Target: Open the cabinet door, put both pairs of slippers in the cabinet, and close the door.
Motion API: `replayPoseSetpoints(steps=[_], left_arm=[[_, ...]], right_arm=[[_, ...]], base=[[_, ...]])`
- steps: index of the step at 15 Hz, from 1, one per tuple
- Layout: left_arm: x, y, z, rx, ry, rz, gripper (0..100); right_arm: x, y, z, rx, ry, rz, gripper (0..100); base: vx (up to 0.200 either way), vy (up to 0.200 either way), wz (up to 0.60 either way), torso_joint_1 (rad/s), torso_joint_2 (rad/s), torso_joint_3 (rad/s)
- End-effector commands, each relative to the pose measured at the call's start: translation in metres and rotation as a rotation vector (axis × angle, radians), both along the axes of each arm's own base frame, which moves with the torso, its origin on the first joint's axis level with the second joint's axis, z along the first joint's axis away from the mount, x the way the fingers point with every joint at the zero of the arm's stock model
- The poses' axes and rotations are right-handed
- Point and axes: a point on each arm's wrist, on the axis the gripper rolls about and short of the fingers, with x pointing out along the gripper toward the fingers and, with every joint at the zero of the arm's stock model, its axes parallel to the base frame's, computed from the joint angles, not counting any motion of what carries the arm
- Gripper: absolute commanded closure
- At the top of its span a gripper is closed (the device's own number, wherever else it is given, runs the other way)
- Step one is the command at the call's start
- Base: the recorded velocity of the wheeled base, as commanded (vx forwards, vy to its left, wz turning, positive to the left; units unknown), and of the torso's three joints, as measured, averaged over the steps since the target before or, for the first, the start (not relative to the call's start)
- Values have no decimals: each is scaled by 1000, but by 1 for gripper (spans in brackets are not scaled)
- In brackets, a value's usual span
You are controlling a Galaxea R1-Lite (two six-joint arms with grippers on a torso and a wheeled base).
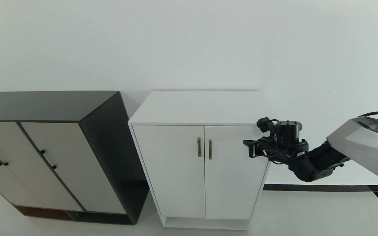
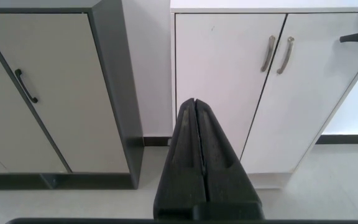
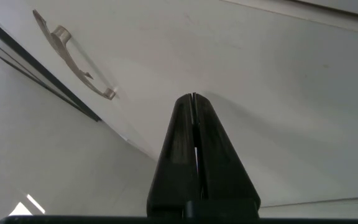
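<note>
Two doors on the white cabinet [image 1: 172,170] are shut, and your right end effector [image 1: 250,149], pinched closed and empty, hangs near the right door's [image 1: 235,183] outer top corner, so unless you spread it, expect it to skid off the slim handle [image 1: 210,149].

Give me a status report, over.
Left gripper shut, empty. Right gripper shut, at right door of white cabinet. Doors closed. Dark cabinet alongside, left.

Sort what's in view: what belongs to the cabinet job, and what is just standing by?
Job: white cabinet, door handles, right gripper at the right door.
Standing by: dark cabinet, left gripper, off from the doors.
</note>
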Motion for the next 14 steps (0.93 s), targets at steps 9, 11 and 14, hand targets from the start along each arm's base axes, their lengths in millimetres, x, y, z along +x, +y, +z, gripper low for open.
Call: replayPoseSetpoints(steps=[9,11,14], left_arm=[[0,0,0,0,1,1,100],[0,0,0,0,1,-1,100],[0,0,0,0,1,1,100]], right_arm=[[9,-2,-4,3,-8,-10,100],[12,-3,-5,5,-13,-13,100],[14,-3,-6,5,-13,-16,100]], base=[[0,0,0,0,0,0],[0,0,0,0,0,0],[0,0,0,0,0,0]])
